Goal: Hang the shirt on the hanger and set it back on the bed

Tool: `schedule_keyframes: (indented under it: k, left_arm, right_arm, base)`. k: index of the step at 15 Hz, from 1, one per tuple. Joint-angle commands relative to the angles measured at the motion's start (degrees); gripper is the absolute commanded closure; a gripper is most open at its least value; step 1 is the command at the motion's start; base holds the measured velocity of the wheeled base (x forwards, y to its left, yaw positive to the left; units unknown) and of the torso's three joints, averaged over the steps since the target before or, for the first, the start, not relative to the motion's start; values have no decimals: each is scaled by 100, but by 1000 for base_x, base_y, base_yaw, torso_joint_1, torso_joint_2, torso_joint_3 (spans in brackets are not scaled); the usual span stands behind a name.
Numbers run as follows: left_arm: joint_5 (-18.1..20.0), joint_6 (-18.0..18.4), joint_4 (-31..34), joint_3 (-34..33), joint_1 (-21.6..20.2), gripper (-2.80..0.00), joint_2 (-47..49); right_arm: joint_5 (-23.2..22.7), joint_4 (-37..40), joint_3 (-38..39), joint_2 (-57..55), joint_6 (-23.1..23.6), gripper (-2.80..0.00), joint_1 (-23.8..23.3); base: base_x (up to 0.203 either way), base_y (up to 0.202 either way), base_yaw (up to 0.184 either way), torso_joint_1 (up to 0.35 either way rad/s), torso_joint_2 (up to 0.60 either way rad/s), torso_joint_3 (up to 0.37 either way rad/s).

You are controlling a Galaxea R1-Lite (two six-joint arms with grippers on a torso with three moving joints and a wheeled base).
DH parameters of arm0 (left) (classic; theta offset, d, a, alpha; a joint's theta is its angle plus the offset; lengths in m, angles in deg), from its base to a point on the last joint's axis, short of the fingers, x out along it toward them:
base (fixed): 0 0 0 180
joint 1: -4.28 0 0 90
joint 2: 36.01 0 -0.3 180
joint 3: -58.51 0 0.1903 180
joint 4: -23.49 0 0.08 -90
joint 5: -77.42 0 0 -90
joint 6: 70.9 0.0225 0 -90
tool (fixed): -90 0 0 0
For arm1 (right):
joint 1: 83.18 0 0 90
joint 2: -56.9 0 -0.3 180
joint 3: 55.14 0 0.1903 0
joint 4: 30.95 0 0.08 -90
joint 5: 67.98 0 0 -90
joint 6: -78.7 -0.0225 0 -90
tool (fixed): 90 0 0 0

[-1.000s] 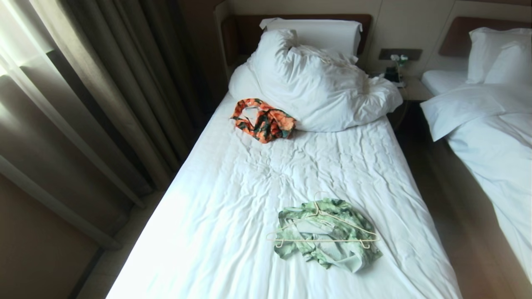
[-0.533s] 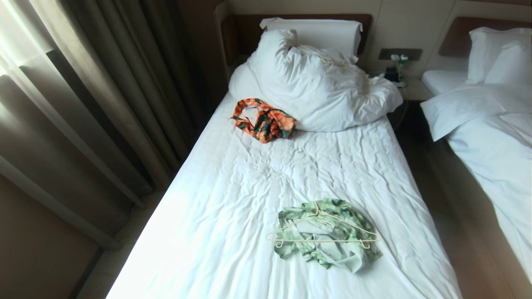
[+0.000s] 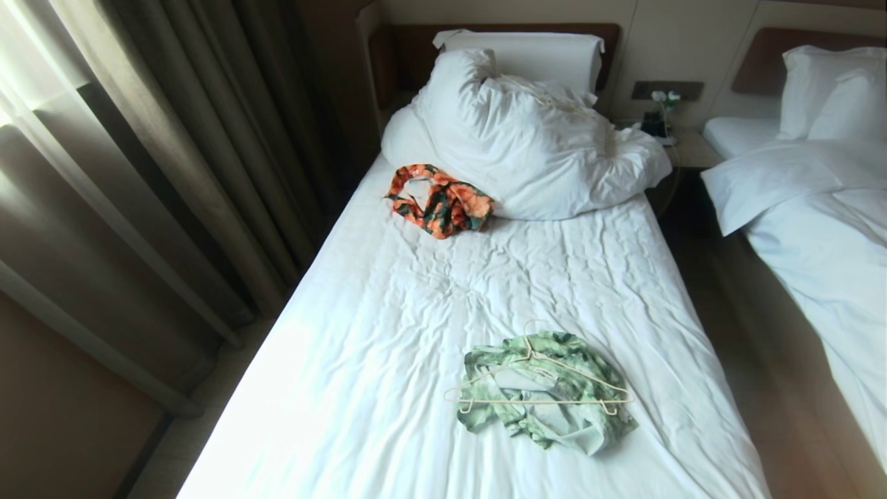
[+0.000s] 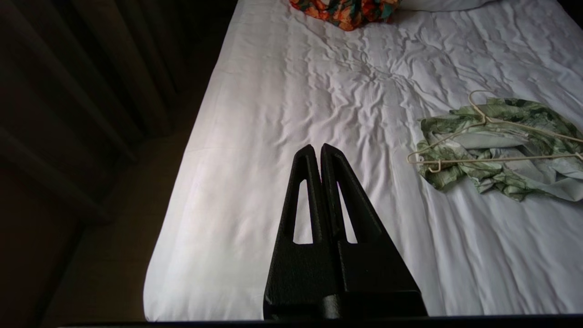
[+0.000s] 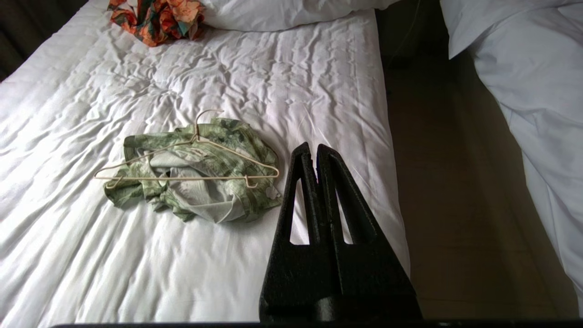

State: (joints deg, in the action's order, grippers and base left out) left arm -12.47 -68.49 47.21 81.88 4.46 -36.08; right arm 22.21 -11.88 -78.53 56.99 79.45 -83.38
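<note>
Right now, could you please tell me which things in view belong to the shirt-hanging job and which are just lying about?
For the job:
- shirt, crumpled on the sheet
- hanger, lying on top of the shirt
- bed

Just lying about:
- orange patterned garment, beside the duvet
- duvet, bunched near the headboard
- second bed, to the right
- curtains

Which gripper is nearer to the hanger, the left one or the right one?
Right. The right gripper, shut, hangs just beside the hanger lying on the shirt. The left gripper, also shut, hangs over bare sheet, farther off.
</note>
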Motion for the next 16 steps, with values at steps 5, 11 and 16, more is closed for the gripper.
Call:
schedule_keyframes:
  k: [5,11,16]
  left_arm:
    - [-2,5,0,-9,-1,0,7]
    - [-2,5,0,-9,-1,0,7]
    - [-2,5,0,-9,-1,0,7]
  right_arm:
    - [-1,-4,144,-19,-126,0,-5]
    - [-1,-5,150,-19,-136,0,2]
    - [-1,-10,150,-19,-136,0,3]
  base:
    - [0,0,0,0,0,0]
    - [0,0,0,0,0,0]
    - [0,0,0,0,0,0]
